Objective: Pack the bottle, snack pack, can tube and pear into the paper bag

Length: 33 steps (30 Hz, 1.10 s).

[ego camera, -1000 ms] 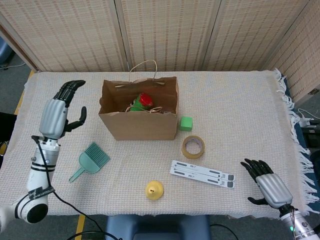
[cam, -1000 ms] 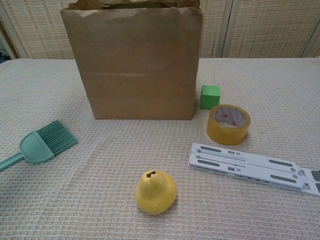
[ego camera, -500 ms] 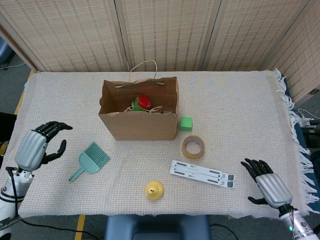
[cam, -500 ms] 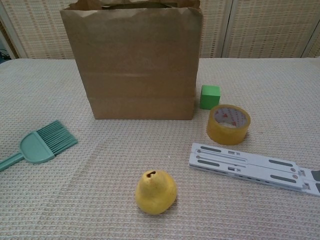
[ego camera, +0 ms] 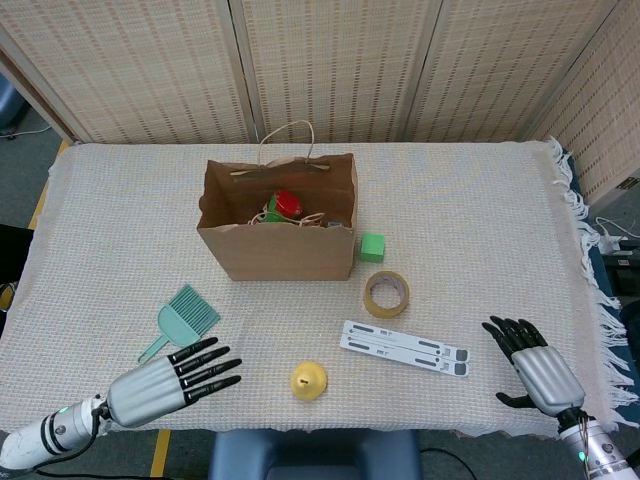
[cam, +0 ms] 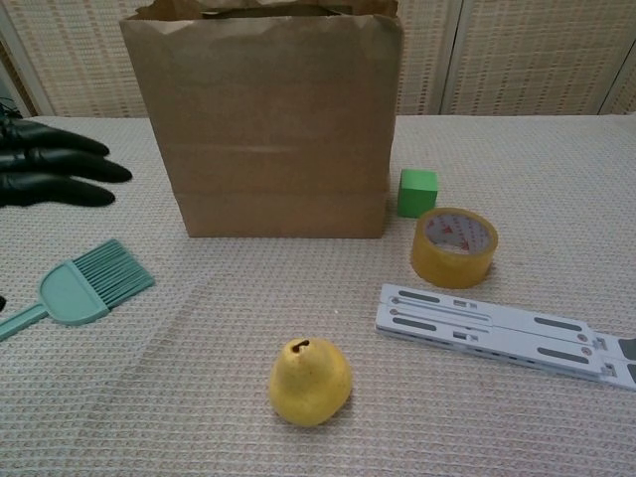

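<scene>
The left hand [ego camera: 165, 385] now reaches in low from the table's 7 o'clock corner, fingers [cam: 60, 169] straight and spread, holding nothing; half a second ago it was raised at the 9 o'clock edge. It sits just below the brush [ego camera: 183, 320], with the pear [ego camera: 308, 380] at its 3 o'clock, not touching. The right hand [ego camera: 535, 372] rests unmoved at 4 o'clock, fingers apart and empty. The bag [ego camera: 280, 225] stands upright at centre, red and green items inside. Tape [ego camera: 386, 294], a block [ego camera: 372, 247] and a folded stand [ego camera: 404, 348] lie unchanged.
</scene>
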### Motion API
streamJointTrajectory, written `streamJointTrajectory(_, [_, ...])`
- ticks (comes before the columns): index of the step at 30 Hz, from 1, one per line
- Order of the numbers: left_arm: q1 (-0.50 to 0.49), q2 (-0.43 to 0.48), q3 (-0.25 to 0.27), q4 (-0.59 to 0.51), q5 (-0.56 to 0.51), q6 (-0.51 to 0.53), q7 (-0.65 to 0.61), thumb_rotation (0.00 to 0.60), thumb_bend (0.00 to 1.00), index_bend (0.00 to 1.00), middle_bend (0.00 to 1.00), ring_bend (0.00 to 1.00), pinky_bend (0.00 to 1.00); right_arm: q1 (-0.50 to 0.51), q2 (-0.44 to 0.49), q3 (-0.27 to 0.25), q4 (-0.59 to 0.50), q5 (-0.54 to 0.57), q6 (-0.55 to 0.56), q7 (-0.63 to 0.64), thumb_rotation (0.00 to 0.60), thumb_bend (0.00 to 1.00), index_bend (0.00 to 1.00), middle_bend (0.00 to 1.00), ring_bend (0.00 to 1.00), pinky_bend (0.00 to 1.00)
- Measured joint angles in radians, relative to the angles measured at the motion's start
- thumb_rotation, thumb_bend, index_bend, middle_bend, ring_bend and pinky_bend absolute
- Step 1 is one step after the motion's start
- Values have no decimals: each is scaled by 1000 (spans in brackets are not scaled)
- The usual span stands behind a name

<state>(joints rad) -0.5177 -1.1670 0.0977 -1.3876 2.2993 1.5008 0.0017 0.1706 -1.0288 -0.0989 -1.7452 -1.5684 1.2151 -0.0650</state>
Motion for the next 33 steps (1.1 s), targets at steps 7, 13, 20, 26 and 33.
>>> streamJointTrajectory(7, [-75, -49, 39, -41, 32, -158, 68, 600, 352, 0, 0, 0, 102, 2, 2, -2, 0, 0, -6, 2, 600, 25, 0, 0, 0, 0])
streamJointTrajectory(13, [-135, -109, 25, -68, -8, -276, 98, 600, 352, 0, 0, 0, 102, 3, 4, -2, -2, 2, -8, 2, 600, 26, 0, 0, 0, 0])
streamJointTrajectory(20, [-192, -199, 10, -69, -59, -376, 130, 600, 355, 0, 0, 0, 102, 6, 11, -6, -11, 10, -25, 1, 600, 25, 0, 0, 0, 0])
streamJointTrajectory(26, [-244, -265, 1, -40, -107, -451, 137, 600, 358, 0, 0, 0, 102, 6, 7, 1, -13, -5, -4, 47, 600, 26, 0, 0, 0, 0])
streamJointTrajectory(33, [-266, -315, 25, 6, -147, -475, 140, 600, 358, 0, 0, 0, 102, -15, -42, 21, 62, -122, 174, 227, 600, 26, 0, 0, 0, 0])
